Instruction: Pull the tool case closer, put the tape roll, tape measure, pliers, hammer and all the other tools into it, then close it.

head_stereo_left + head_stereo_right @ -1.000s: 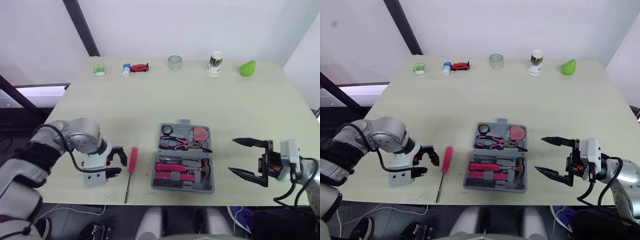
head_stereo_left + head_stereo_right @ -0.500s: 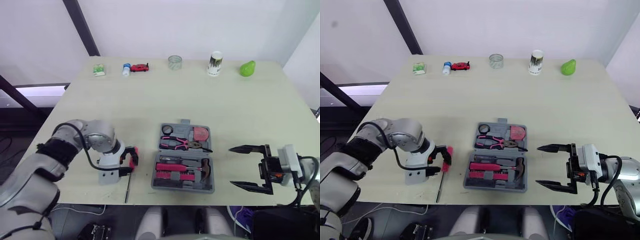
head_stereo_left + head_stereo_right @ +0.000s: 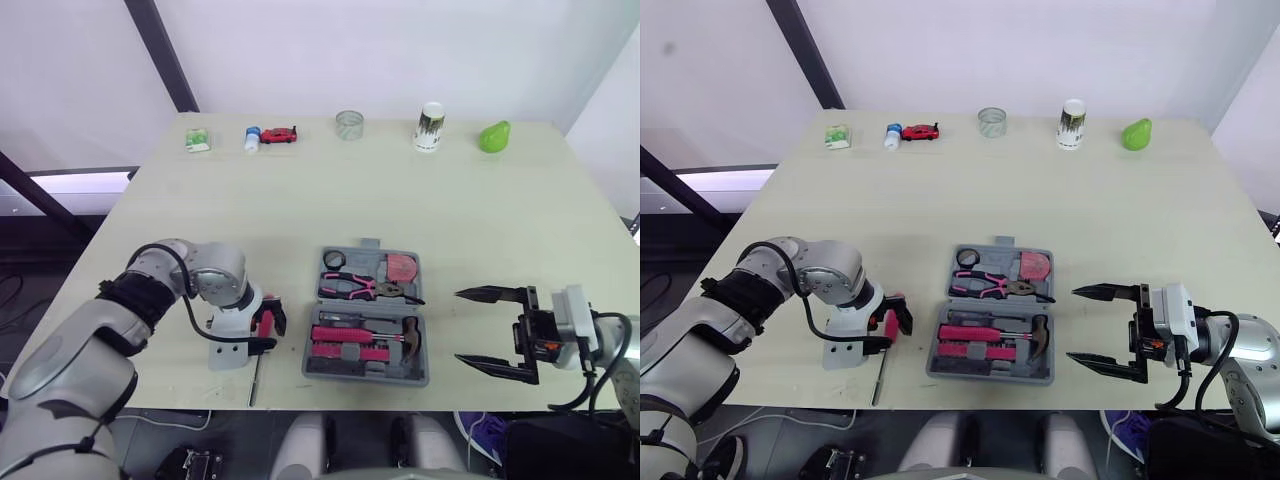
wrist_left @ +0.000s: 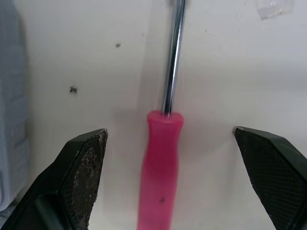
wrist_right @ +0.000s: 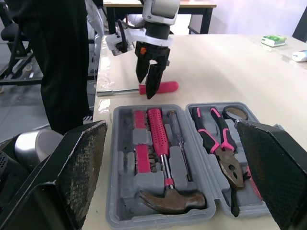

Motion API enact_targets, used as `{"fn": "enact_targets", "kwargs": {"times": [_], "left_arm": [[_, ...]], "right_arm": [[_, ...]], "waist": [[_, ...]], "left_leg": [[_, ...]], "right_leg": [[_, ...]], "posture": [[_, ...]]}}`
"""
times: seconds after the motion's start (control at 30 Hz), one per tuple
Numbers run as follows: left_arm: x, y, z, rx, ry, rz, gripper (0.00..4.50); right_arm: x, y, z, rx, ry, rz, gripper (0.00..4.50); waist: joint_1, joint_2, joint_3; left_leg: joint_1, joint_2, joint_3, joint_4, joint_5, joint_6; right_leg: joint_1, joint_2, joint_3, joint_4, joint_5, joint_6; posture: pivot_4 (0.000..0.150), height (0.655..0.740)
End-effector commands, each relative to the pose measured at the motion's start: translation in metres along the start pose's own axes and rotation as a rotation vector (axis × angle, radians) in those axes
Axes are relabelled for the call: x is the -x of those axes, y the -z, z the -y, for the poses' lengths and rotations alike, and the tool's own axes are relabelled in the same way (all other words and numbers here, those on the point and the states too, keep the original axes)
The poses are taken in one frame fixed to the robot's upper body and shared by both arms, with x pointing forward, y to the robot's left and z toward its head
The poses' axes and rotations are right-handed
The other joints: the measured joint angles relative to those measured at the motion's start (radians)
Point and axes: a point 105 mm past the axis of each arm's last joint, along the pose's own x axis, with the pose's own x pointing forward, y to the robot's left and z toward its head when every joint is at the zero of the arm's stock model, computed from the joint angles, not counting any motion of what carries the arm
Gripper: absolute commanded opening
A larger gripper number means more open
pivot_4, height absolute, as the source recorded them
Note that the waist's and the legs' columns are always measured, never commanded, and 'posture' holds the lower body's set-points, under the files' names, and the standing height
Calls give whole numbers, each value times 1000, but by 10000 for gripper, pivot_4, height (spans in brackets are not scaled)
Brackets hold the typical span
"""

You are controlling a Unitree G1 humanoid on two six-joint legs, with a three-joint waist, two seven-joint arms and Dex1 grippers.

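Left gripper (image 4: 170, 139) has moved in and now straddles the pink handle of the screwdriver (image 4: 163, 125), jaws wide apart, nothing clamped. It lies on the counter (image 3: 300, 210) just left of the open tool case (image 3: 370, 243). Right gripper (image 3: 462, 326) is spread open beside it. We judge this the last loose tool, so the grasp comes next.

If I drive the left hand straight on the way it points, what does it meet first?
The pink screwdriver handle, lying on the table between the left hand's open fingers. The fingers would likely come down on the table either side of it; the remaining gap is hard to judge.
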Motion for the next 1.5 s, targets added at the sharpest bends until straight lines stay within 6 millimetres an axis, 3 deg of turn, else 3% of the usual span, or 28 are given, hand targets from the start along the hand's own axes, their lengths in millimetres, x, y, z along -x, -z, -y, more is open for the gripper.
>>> {"fn": "enact_targets", "kwargs": {"times": [0.03,0.17,0.2,0.23,0.3,0.4,0.53,0.83,1.1,1.23,1.43,1.5], "left_arm": [[-2,-3,-6,-49,-3,16,44868],[-4,-3,-1,-44,29,27,33104],[-4,-1,2,-38,39,26,27376],[-3,-1,5,-34,40,27,25808],[-3,-1,9,-27,43,32,15186],[-3,-5,16,-29,54,47,4188],[4,-8,20,8,51,38,4225],[40,-18,50,382,9,-26,4209],[54,-39,40,758,-125,-98,4153],[46,-48,38,1026,-208,-117,4152],[13,-39,70,1467,-425,-208,4152],[3,-39,72,1627,-551,-182,4152]], "right_arm": [[3,-8,2,46,17,11,45000],[2,-8,1,46,20,12,45000],[2,-8,2,47,22,13,45000],[2,-8,2,50,26,12,45000],[3,-8,4,57,36,9,45000],[5,-7,6,60,45,5,45000],[3,-6,6,58,44,8,45000],[1,-4,6,57,43,13,45000],[1,-5,6,56,33,15,45000],[3,-4,7,54,34,13,45000],[0,-3,7,49,21,16,45000],[0,-3,8,50,21,18,45000]], "waist": [[0,0,0],[0,0,0],[0,0,0],[0,0,0],[0,0,0],[-1,0,0],[-5,0,0],[-3,0,0],[-1,0,0],[-3,2,1],[-4,3,2],[-3,4,2]], "left_leg": [[0,0,0,0,0,0],[0,0,0,0,0,0],[0,0,0,0,0,0],[0,0,0,0,0,0],[0,0,0,0,0,0],[0,0,0,0,0,0],[0,0,0,0,0,0],[0,1,0,0,0,0],[0,1,0,0,0,0],[0,2,0,0,0,0],[3,2,0,-1,0,0],[3,2,1,-2,0,0]], "right_leg": [[0,0,0,0,0,0],[0,0,0,0,0,0],[0,0,0,0,0,0],[0,0,0,0,0,0],[0,0,0,0,0,0],[0,0,0,0,0,0],[0,0,0,0,0,0],[0,0,0,0,0,0],[0,-1,0,0,0,0],[0,-1,0,0,0,0],[0,2,1,1,0,0],[0,2,2,1,0,0]], "posture": [[1500,7400],[1500,7400],[1500,7400],[1500,7400],[1500,7400],[1500,7400],[1500,7400],[1500,7400],[1500,7400],[1500,7400],[1500,7400],[1500,7400]]}}
